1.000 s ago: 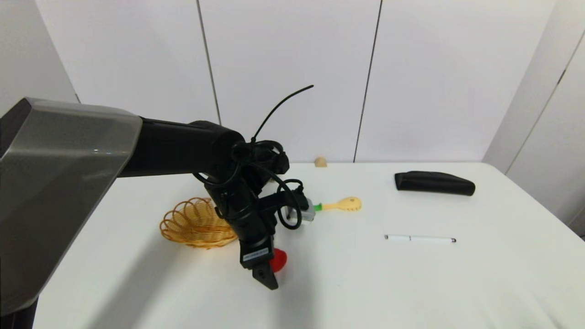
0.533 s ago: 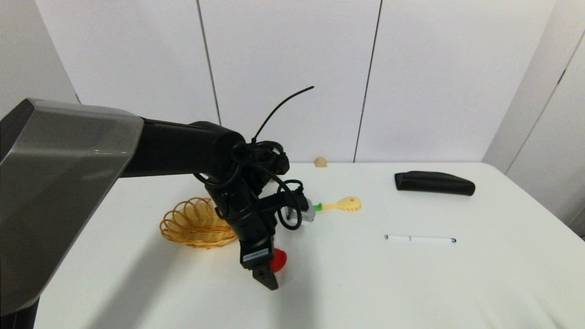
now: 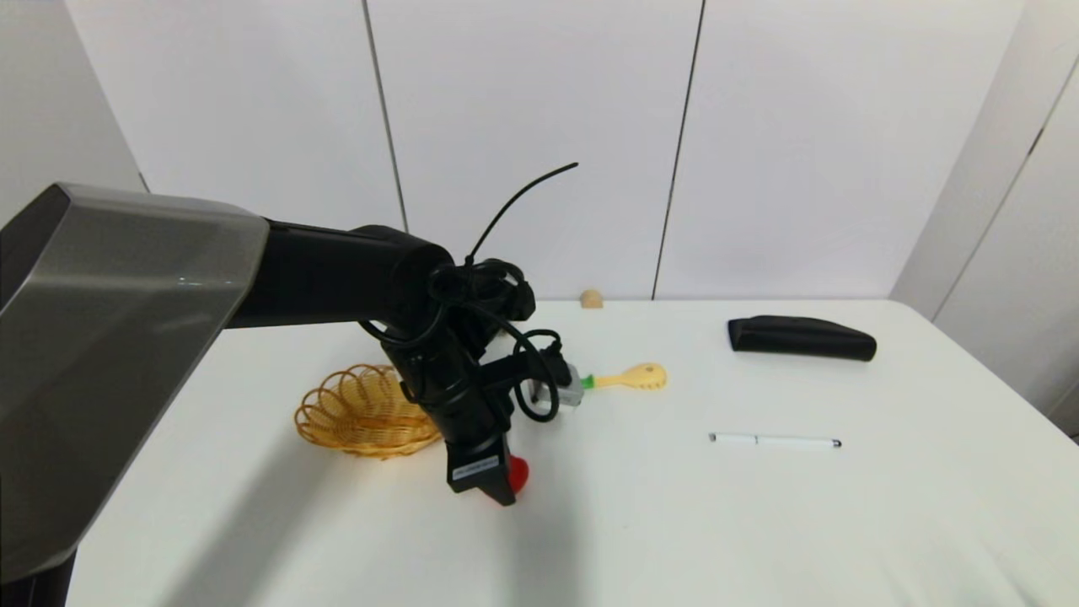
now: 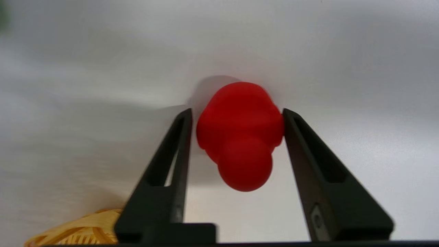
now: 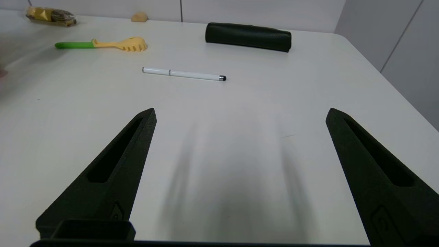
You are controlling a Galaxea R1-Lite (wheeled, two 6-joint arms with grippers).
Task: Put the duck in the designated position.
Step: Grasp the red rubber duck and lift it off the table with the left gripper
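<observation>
The duck [image 3: 518,475], a small glossy red rubber toy with a round head and rounded body, sits on the white table [image 3: 759,523] just to the right of the woven yellow wicker basket [image 3: 358,413], close to the basket but outside it. The left gripper [image 3: 497,493] is lowered over the toy from above; in the left wrist view its two black fingers [image 4: 171,154] stand on either side of the duck [image 4: 241,133], narrowed to about the body's width. One finger touches the body's side, while the other lies right against it or a sliver off; I cannot tell whether the squeeze is complete. The basket's rim [image 4: 75,233] shows at the edge of that view.

The right gripper [image 5: 240,116] is off to the side, low over bare table, its fingers spread wide and holding nothing. Beyond it lie a white pen [image 5: 183,73], a yellow pasta spoon with a green handle [image 5: 103,44] and a black pouch [image 5: 248,36].
</observation>
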